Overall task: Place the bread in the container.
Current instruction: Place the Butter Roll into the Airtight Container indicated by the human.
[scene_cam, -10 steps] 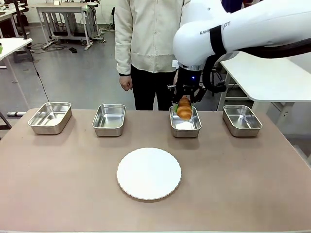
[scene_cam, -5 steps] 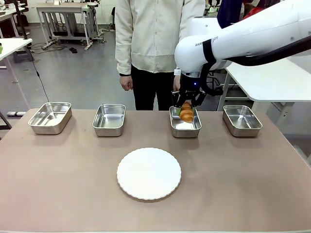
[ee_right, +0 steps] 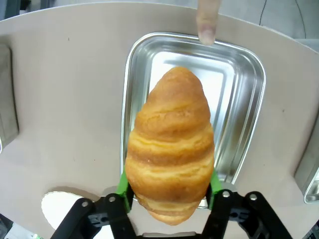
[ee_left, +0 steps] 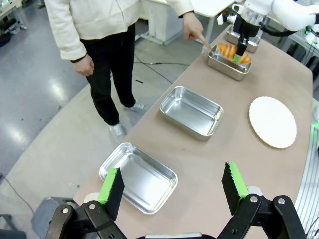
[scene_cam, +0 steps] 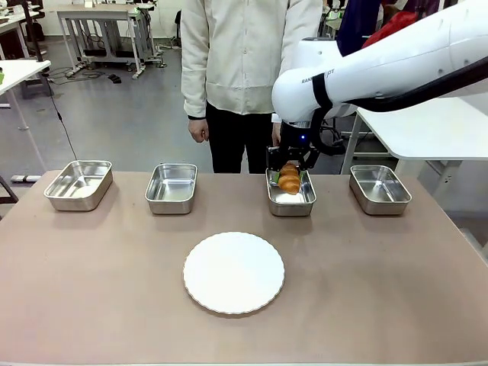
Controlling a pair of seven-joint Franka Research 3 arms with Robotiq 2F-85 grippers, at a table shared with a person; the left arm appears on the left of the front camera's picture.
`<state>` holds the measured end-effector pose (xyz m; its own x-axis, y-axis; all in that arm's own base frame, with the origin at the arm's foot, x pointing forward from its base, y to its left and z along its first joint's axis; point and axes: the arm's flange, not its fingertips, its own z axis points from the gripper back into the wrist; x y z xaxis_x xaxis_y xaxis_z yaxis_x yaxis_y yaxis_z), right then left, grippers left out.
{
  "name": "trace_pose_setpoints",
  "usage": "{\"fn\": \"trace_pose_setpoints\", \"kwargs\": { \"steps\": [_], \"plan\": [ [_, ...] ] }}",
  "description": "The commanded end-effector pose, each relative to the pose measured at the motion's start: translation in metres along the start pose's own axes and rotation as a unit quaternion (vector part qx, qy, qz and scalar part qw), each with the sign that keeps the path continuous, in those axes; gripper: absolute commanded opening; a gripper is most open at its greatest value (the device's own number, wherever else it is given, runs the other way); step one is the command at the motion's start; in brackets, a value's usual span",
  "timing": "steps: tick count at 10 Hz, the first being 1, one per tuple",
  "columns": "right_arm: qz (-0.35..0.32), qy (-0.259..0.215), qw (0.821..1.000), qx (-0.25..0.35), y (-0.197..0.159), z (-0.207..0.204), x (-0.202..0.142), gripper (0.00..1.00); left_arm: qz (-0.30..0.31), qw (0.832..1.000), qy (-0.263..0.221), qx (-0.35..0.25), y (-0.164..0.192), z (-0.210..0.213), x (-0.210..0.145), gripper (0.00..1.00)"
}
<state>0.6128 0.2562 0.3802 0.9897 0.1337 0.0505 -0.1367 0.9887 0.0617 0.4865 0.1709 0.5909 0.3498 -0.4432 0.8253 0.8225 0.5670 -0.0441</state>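
Right wrist view: the right gripper [ee_right: 167, 191] was clenched on the bread [ee_right: 169, 149], one green pad against each flank of its near end. The bread hung over the middle of the container [ee_right: 249, 74], long axis along the pan's length, with its far tip short of the far rim. A person's finger [ee_right: 207, 20] rested at that far rim.

Front view: compared with one second before, the right arm had lowered. The bread [scene_cam: 289, 179] had dropped from above the rim to the container's [scene_cam: 291, 206] far half, with its lower end below rim level. Whether it touched the floor could not be told. Judgement: transport was complete, and only release and withdrawal remained.

Clearances, judged:
- Bare pan floor showed on both sides of the bread, so the fingers had room to spread inside the walls.
- The far rim was the tight edge, because the finger sat there. A straight vertical retreat would avoid it.
- The plate [scene_cam: 233, 273] lay well on the robot's side of the container, with bare table between them.
- A like pan [scene_cam: 380, 188] stood to the container's right and another [scene_cam: 171, 187] to its left, both apart from it.

Left wrist view: the left gripper [ee_left: 172, 186] hung released and empty, far to the container's left.
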Motion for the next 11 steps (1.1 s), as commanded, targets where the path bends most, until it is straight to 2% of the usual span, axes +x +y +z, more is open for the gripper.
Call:
{"fn": "trace_pose_setpoints", "kwargs": {
  "steps": [1,5,6,7,11],
  "plan": [
    [0.015,-0.021,0.999,-0.022,-0.005,0.002,-0.01,1.0,-0.002,1.0,-0.004,-0.002,-0.002,0.0,0.002,1.0],
    [0.009,-0.022,1.0,-0.017,-0.006,0.004,-0.012,1.0,-0.002,1.0,-0.004,-0.002,-0.002,0.0,0.002,1.0],
    [-0.015,0.002,0.999,-0.05,-0.004,0.003,-0.018,1.0,-0.002,1.0,-0.004,-0.002,-0.002,0.0,0.002,1.0],
    [0.009,-0.008,1.0,-0.01,0.0,0.004,-0.003,1.0,-0.002,1.0,-0.004,-0.002,-0.002,0.0,0.002,1.0],
    [0.009,-0.008,1.0,-0.01,0.0,0.004,-0.003,1.0,-0.002,1.0,-0.004,-0.002,-0.002,0.0,0.002,1.0]
  ]
}}
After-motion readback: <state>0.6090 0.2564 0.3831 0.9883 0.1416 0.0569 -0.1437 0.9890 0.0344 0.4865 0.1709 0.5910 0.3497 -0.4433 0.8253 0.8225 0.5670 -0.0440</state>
